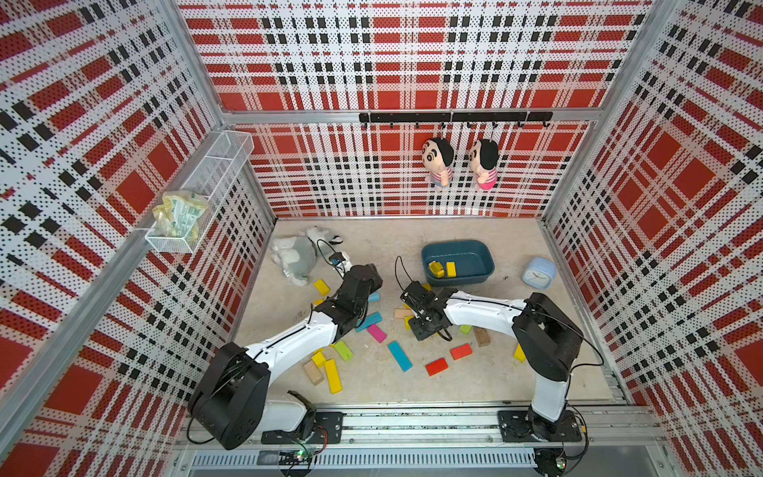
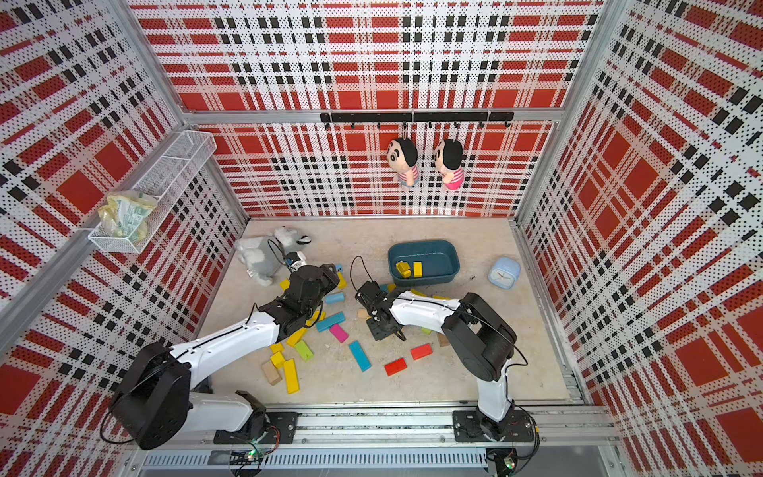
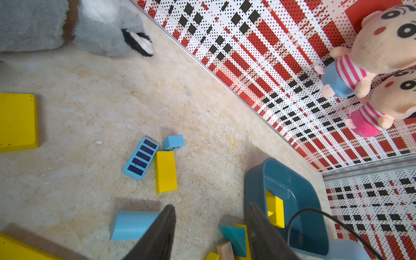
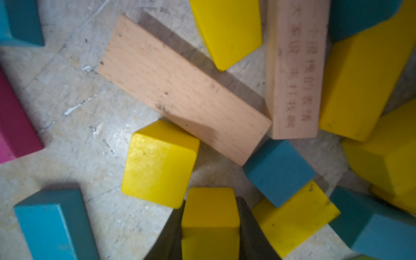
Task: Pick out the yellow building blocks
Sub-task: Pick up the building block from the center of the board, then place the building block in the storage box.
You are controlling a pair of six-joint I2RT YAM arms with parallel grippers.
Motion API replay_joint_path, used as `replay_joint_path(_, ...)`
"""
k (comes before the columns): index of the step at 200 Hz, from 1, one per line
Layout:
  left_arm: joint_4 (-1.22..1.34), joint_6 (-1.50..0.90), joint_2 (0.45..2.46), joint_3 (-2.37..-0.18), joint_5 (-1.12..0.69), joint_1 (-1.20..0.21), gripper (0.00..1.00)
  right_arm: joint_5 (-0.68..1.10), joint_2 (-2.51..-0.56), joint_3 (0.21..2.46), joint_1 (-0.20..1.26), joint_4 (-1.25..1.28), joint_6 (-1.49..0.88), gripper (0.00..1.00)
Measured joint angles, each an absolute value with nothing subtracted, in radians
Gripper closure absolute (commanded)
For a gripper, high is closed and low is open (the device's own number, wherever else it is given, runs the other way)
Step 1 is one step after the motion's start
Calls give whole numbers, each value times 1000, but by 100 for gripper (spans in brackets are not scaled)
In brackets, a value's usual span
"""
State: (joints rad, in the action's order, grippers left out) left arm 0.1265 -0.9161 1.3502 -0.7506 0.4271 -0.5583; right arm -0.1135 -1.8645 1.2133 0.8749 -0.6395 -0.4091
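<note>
Right gripper [image 4: 210, 201]: both fingers pressed on the sides of 1 yellow block [image 4: 210, 212], clamped, down in the pile mid-floor. Yellow cube [image 4: 158, 164] just beside it; tan plank [image 4: 184, 90] next to the cube. More yellow blocks [image 4: 364, 78] crowd around.

Left gripper [image 3: 211, 206]: jaws apart, nothing between them, over bare floor near a pale blue cylinder [image 3: 132, 225]. Yellow brick [image 3: 166, 172] lies farther out, touching a striped blue block [image 3: 140, 158].

Bin [image 1: 470, 258] holds 2 yellow pieces [image 1: 450, 269]. Loose near the left arm: yellow bar [image 1: 332, 376], small cube [image 1: 318, 359] just beside it
</note>
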Motion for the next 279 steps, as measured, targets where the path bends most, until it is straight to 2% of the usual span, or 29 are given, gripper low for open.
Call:
replay_joint_path(42, 126, -916, 1350, -749, 427, -554, 46, -167, -1719, 1238, 850, -661, -429, 78)
replay_joint_path(76, 126, -916, 1350, -736, 427, -540, 46, -176, -1689, 1354, 711, -645, -440, 79)
replay_joint_path(125, 123, -915, 1340, -709, 427, -523, 46, -169, -1851, 1569, 517, -638, -429, 79)
replay_joint_path(185, 94, -907, 1304, -690, 427, -507, 46, -184, -2074, 1769, 413, -651, -405, 79)
replay_joint_path(279, 70, -901, 1285, -677, 427, -479, 46, -248, -2096, 1643, 344, -668, -392, 75)
